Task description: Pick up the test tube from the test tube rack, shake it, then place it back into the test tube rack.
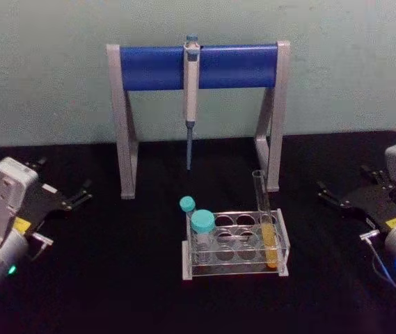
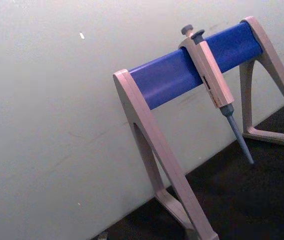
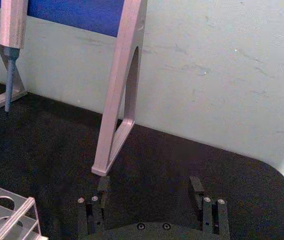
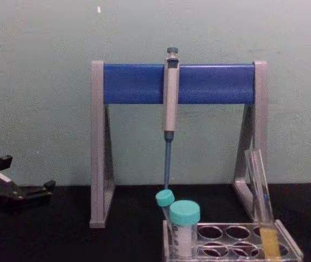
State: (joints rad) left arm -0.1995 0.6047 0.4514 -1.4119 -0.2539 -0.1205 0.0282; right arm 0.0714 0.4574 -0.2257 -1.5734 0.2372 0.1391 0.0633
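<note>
The test tube (image 1: 264, 209) stands upright in the right end of the test tube rack (image 1: 234, 271), with yellow-orange liquid in its lower part. In the chest view the test tube (image 4: 259, 185) leans slightly in the clear rack (image 4: 293, 250). My left gripper (image 1: 62, 177) hovers open above the black table far to the left of the rack, holding nothing. Off to the right of the rack, my right gripper (image 1: 346, 182) hovers open and empty. In the right wrist view its fingers (image 3: 196, 186) are spread wide, with a corner of the rack (image 3: 9, 216) nearby.
A tall grey-and-blue pipette stand (image 1: 196, 66) stands behind the rack with a pipette (image 1: 190, 104) hanging from its bar. Two teal-capped tubes (image 1: 202, 223) sit in the rack's left end. A pale wall closes off the back of the table.
</note>
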